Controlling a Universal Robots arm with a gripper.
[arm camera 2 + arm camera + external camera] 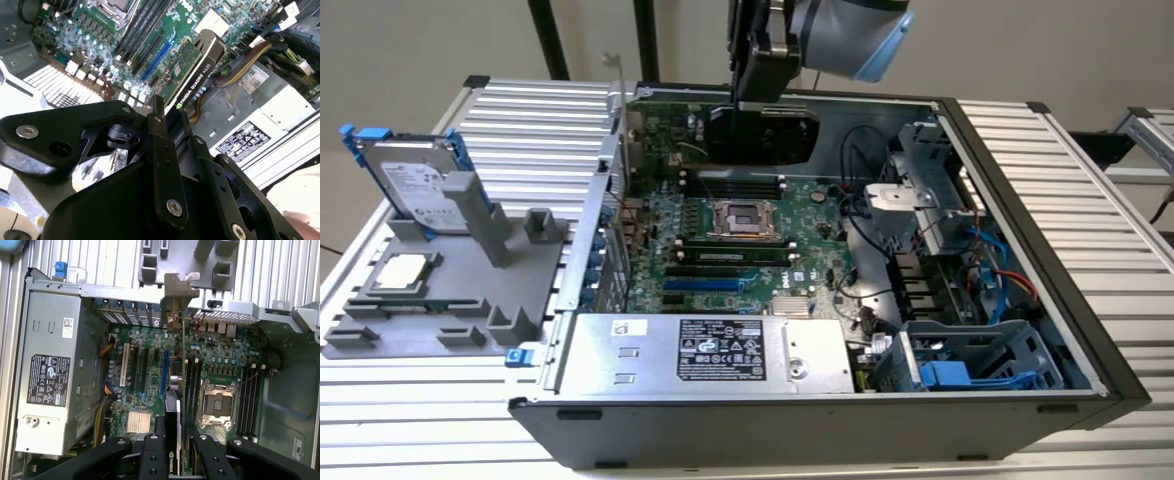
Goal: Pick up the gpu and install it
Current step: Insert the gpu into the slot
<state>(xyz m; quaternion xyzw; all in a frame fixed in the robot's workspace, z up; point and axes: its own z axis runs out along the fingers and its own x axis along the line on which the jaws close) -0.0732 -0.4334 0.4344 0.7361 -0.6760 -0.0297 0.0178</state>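
The gpu [771,138] hangs edge-down above the far part of the open computer case, its black cooler facing the exterior camera. My gripper [758,100] is shut on its upper edge. In the second wrist view the gpu [195,65] shows its green card and black cooler, tilted above the motherboard [95,35], with the gripper [172,112] clamped on it. In the first wrist view the gpu [172,405] is edge-on, hovering between the blue slot [164,375] and the memory slots. Its silver bracket [177,295] is near the case's rear wall.
The motherboard [720,240] lies in the case with an empty processor socket [742,217]. A grey power supply [707,350] fills the near side, and drive cages and cables [961,280] the exterior view's right. Outside, a grey fixture [454,290] holds a hard drive [414,185] and a small chip [403,270].
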